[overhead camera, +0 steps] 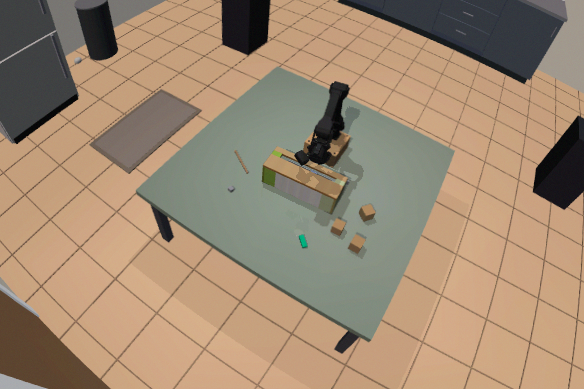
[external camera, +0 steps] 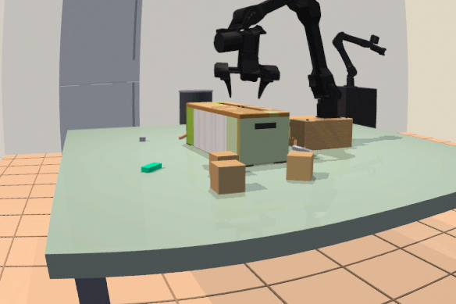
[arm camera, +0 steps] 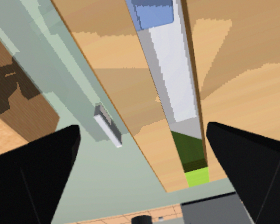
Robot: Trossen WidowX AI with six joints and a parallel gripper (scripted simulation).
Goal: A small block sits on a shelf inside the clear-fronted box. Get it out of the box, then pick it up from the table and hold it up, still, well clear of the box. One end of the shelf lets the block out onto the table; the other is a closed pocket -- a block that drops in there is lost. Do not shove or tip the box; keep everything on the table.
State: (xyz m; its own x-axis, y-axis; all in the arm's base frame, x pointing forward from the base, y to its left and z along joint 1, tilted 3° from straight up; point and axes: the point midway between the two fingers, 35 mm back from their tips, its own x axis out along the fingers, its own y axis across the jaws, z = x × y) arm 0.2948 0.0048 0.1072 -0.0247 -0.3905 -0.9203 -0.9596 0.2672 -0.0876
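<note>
Currently at step 1, getting the block out of the box; nothing is out yet. The end effector (external camera: pixel 244 95) hangs above the box (external camera: pixel 238 134), fingers pointing down, spread wide apart and empty, clear of the lid.

The box lies near the middle of the table (external camera: pixel 156 212), its length parallel to the table edge nearest the arm's base. A narrow slot (arm camera: pixel 168 75) runs along its lid.

In the wrist view the block (arm camera: pixel 152 12) shows pale blue through the slot, on the shelf, toward the end away from the lime-green end (arm camera: pixel 198 176). Its sides sit square with the slot. The frame edge crops it, so we cannot tell its long axis or which way it points.

We judge the next move to be lowering 1 finger through the slot beside the block and sweeping it along the shelf. We cannot tell from these views which end is open; that must be settled first. Contact with the lid risks shoving the box.
</note>
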